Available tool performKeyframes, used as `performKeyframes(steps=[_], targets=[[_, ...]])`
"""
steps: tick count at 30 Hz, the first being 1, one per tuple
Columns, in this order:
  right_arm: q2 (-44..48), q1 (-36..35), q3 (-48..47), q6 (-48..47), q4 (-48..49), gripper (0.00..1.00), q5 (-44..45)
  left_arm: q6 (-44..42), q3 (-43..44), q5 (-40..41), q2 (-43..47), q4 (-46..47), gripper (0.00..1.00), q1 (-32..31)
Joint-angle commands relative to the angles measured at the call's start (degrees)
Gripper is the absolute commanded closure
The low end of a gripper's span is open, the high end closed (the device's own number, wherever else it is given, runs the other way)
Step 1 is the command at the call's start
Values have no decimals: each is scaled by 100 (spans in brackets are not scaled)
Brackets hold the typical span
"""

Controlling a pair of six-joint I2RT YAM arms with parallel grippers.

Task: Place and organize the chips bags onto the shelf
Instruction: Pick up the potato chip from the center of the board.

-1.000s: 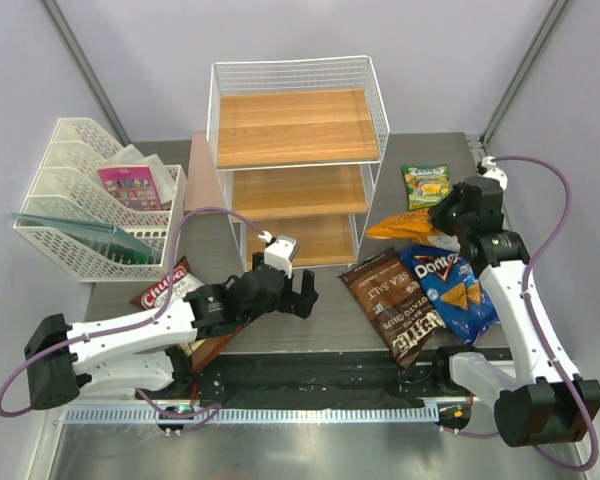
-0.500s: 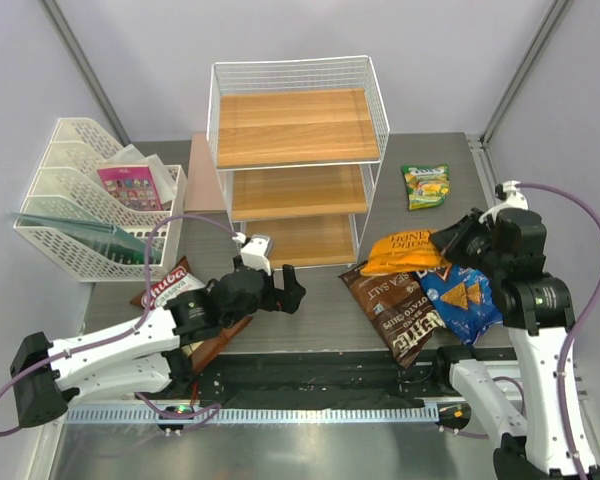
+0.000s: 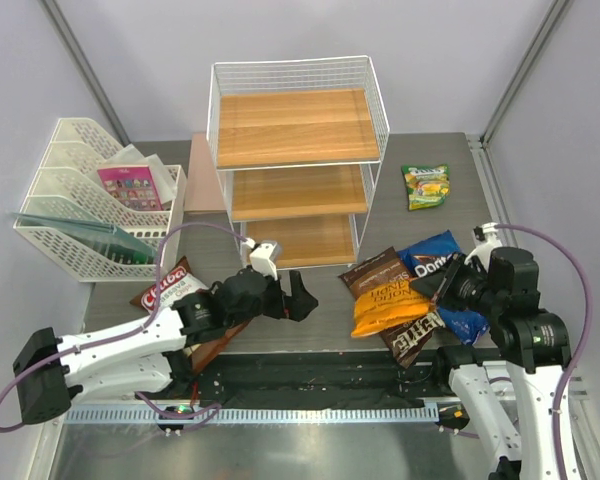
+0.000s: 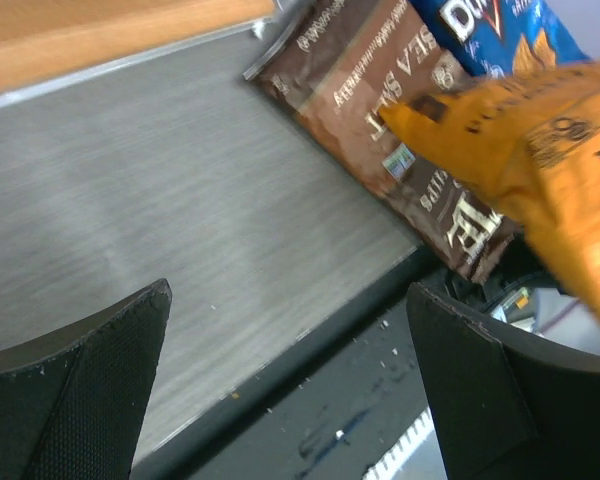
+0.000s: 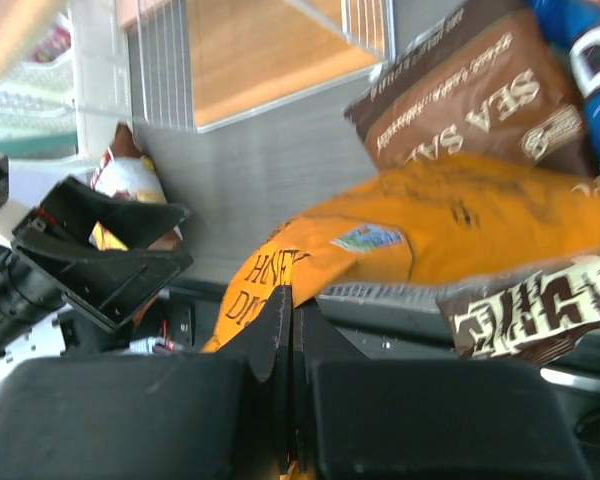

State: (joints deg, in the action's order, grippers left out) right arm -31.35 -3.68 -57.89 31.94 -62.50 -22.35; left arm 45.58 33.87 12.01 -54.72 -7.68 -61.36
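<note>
My right gripper point(image 3: 438, 285) is shut on one edge of the orange Honey Dijon bag point(image 3: 384, 304) and holds it over the dark brown Sea Salt bag point(image 3: 372, 272) near the table's front edge. In the right wrist view the fingers point(image 5: 296, 312) pinch the orange bag point(image 5: 430, 235). The blue Doritos bag point(image 3: 432, 258) lies beside them. The small green-yellow bag point(image 3: 426, 186) lies right of the shelf point(image 3: 298, 140). The brown-white bag with red lettering point(image 3: 166, 291) lies under my left arm. My left gripper point(image 3: 292, 297) is open and empty in front of the shelf, left of the orange bag point(image 4: 540, 170).
A white plastic mesh file tray point(image 3: 75, 205) with a pink card packet point(image 3: 132, 186) stands at the far left. A dark channel point(image 3: 310, 375) runs along the table's front edge. All three shelf boards are bare.
My right arm has pulled the orange bag from beside the shelf towards the front edge and left, over the Sea Salt bag. My left gripper has shifted slightly and stays open.
</note>
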Motion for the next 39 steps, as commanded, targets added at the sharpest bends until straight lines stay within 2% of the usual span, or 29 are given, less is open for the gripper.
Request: performKeyframes(steps=[1, 5, 8, 12, 17, 21, 29, 33, 37, 39], targets=[[217, -27, 400, 198, 527, 99, -796, 416, -152, -568, -74, 619, 0, 28], [182, -36, 594, 330, 1002, 99, -1157, 416, -161, -524, -21, 584, 0, 28], [86, -71, 673, 321, 1161, 99, -1114, 530, -126, -699, -152, 671, 0, 28], [77, -115, 1218, 242, 1223, 99, -1079, 864, -319, -1174, -539, 1426, 0, 28], [226, -115, 1640, 119, 1091, 99, -956, 1145, -337, -1622, -1268, 2216, 0, -16], [244, -133, 1711, -39, 977, 99, -692, 1251, -267, -1772, -1611, 2455, 0, -77], [419, -176, 1851, -171, 617, 99, -639, 1638, -591, -1693, -1445, 2833, 0, -78], [639, -168, 2018, -101, 502, 99, -657, 1936, -680, -1711, -1313, 2904, 0, -78], [753, -177, 2071, -109, 432, 99, -622, 2068, -496, -1474, -1016, 2011, 0, -78], [762, -168, 2062, -109, 405, 99, -622, 2147, -495, -1325, -840, 1911, 0, -78]])
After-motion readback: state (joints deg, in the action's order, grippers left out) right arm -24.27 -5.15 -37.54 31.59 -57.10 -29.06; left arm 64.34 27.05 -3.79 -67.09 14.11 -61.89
